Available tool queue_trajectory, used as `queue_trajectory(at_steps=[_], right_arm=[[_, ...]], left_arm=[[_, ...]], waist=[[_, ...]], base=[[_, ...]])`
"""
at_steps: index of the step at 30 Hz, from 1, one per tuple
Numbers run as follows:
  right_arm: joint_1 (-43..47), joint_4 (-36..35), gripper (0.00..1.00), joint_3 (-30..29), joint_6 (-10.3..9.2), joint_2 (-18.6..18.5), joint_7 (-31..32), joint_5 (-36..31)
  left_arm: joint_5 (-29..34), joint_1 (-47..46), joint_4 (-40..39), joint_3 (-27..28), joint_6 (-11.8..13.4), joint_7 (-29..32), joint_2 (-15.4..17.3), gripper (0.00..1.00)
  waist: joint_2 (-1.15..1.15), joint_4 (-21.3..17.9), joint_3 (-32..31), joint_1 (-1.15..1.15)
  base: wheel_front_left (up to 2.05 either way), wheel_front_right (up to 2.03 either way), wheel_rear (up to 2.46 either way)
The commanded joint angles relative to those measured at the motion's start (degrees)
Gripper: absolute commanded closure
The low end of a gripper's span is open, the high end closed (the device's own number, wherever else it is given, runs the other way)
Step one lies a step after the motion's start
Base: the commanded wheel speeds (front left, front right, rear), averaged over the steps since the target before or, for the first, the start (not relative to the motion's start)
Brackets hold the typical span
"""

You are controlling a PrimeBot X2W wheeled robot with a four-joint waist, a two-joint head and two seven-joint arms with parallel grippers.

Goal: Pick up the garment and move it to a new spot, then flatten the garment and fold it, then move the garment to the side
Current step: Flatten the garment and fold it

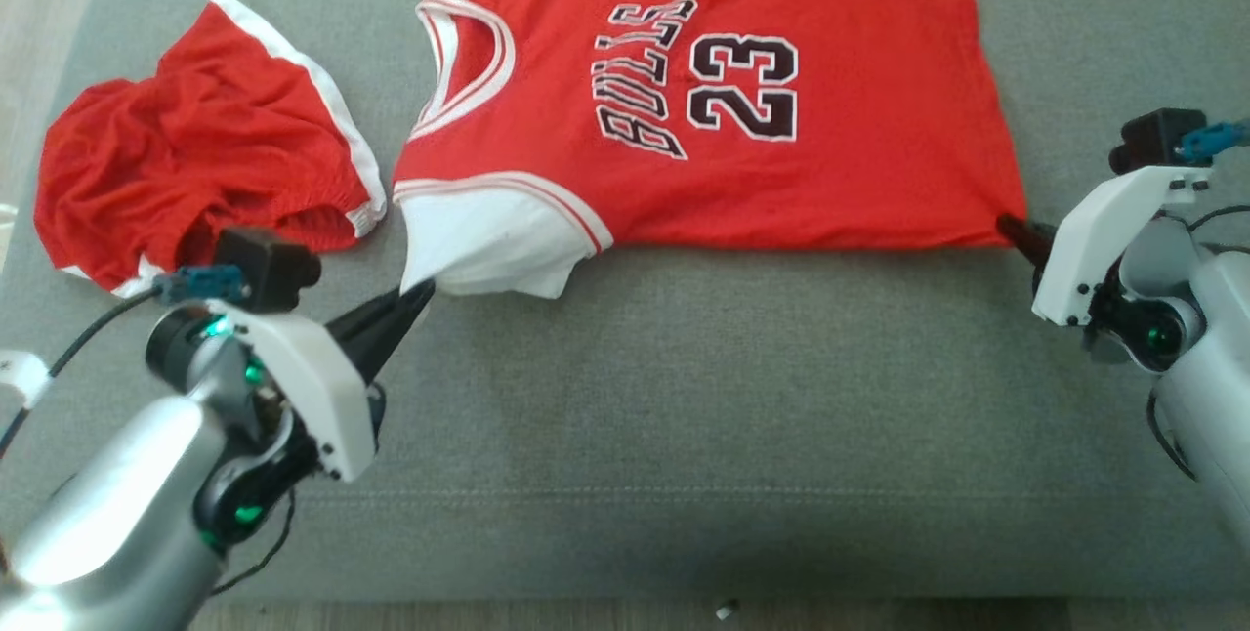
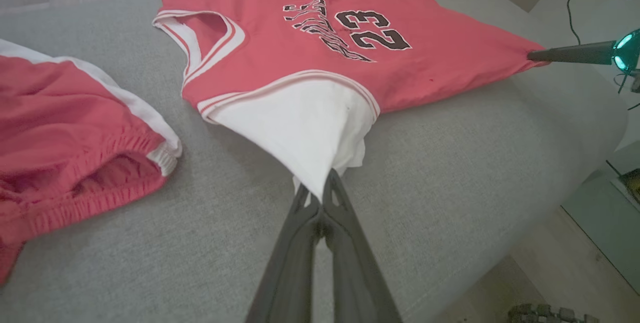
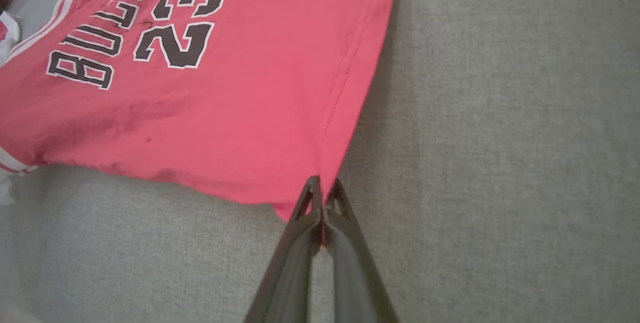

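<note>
The garment (image 1: pixel 742 172) is a red jersey with white sleeves and "BULLS 23" in black; it lies spread on the grey cushion (image 1: pixel 684 387). My left gripper (image 1: pixel 422 293) is shut on the tip of its white sleeve (image 2: pixel 305 133), seen pinched in the left wrist view (image 2: pixel 320 190). My right gripper (image 1: pixel 1006 224) is shut on the red bottom corner of the garment (image 3: pixel 280 123), with the cloth caught between the fingers (image 3: pixel 322 188). The near edge of the garment is stretched between the two grippers.
A crumpled pair of red shorts (image 1: pixel 195 162) with white trim lies on the cushion at the left, close to my left arm. The cushion's front edge (image 1: pixel 625 592) runs along the bottom, with floor beyond. Bare grey cushion lies in front of the garment.
</note>
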Motion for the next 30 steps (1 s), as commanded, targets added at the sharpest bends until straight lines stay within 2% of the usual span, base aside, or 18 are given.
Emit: queue_trajectory(at_steps=[1,12,22,26,30], right_arm=[[1.06,-2.02,1.0,0.88,0.36,-1.49,1.26,1.24],[3.62,-3.35,1.0,3.05,0.36,-3.87,12.6,5.95],[6.6,-5.62,1.0,3.95,0.36,-5.28,19.84,8.41],[7.2,-7.11,1.0,3.5,0.36,-6.1,21.01,8.53],[6.7,-7.99,1.0,2.23,0.36,-5.74,19.75,8.37]], left_arm=[[-1.11,-1.49,-2.27,2.53,0.06,0.59,3.58,1.0],[-9.04,2.81,-8.28,0.66,0.06,5.33,9.26,1.0],[-16.7,7.2,-14.75,-1.93,0.06,10.68,15.28,1.0],[-18.41,7.84,-17.04,-2.01,0.06,11.55,17.53,1.0],[-18.47,6.92,-17.49,-0.75,0.2,10.29,17.75,1.0]], waist=[[0.0,-0.17,-0.42,0.01],[0.0,-1.3,-2.88,0.01],[0.0,-1.9,-4.52,0.01],[0.0,-2.19,-4.67,0.01],[0.0,-2.48,-4.33,0.01]], base=[[0.0,0.0,0.0],[0.0,0.0,0.0],[0.0,0.0,0.0],[0.0,0.0,0.0],[0.0,0.0,0.0]])
